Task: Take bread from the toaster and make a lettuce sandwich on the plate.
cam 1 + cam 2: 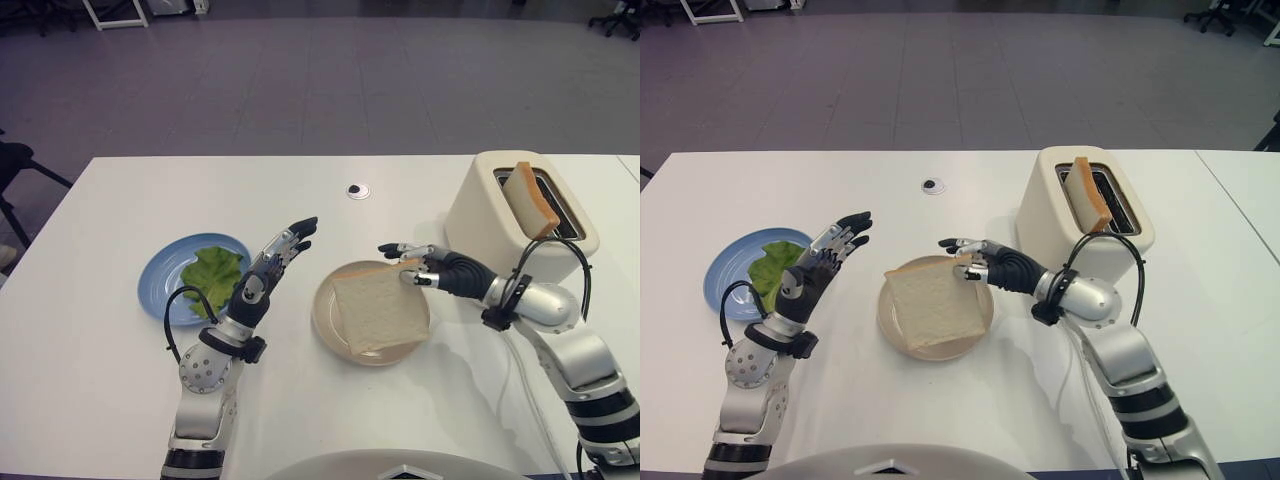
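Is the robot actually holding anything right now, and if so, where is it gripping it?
Its right hand pinches the bread slice by its far right corner, the slice held above the plate. The left hand holds nothing.

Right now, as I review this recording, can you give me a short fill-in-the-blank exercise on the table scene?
1. The left plate under the lettuce is ____ in colour.
2. The toaster holds ____ upright slice.
3. The open left hand holds ____.
4. The slice held above the tan plate, with the right hand at its corner, has ____ lettuce on it.

Missing words: blue; one; nothing; no.
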`<move>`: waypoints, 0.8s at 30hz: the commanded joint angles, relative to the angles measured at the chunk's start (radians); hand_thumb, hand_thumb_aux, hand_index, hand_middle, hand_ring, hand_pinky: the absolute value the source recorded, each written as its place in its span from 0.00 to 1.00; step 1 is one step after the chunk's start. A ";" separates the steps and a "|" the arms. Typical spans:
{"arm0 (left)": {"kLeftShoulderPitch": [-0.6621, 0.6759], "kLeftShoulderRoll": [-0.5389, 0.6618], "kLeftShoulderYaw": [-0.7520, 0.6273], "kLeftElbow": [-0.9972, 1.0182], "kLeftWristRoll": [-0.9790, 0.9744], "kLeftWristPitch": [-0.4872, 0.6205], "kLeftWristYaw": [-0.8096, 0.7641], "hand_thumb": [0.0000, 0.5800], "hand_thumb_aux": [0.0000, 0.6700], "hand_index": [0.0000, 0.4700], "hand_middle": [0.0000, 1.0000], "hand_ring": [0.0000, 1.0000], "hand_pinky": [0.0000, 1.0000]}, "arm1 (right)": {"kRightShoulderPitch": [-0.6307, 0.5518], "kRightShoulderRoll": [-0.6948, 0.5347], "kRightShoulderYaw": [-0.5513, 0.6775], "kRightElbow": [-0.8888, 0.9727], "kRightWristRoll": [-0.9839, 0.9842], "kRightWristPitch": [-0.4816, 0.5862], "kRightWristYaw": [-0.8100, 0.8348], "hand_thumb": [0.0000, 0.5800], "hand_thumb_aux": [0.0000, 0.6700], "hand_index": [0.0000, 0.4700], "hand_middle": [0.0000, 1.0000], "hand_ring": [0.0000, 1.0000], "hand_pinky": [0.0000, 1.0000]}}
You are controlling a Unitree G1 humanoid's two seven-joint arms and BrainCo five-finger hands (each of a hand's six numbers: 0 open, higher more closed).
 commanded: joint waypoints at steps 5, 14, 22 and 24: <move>-0.003 -0.001 -0.008 -0.002 0.006 0.014 -0.002 0.00 0.00 0.00 0.00 0.00 0.00 | -0.004 0.048 0.075 0.096 -0.164 -0.162 0.013 1.00 1.00 1.00 0.00 0.00 0.00; -0.005 -0.004 -0.010 -0.004 0.002 0.017 -0.003 0.00 0.00 0.00 0.00 0.00 0.00 | -0.017 0.074 0.056 0.132 -0.265 -0.238 -0.028 0.00 0.00 0.00 0.00 0.00 0.00; 0.012 0.062 0.133 -0.137 -0.013 0.100 0.056 0.00 0.00 0.00 0.00 0.00 0.00 | -0.041 0.098 0.006 0.127 -0.275 -0.270 -0.061 0.00 0.00 0.00 0.00 0.00 0.00; 0.025 0.157 0.251 -0.163 0.026 0.158 0.061 0.00 0.00 0.00 0.00 0.00 0.00 | -0.034 0.109 -0.010 0.100 -0.257 -0.308 -0.068 0.00 0.00 0.00 0.00 0.00 0.00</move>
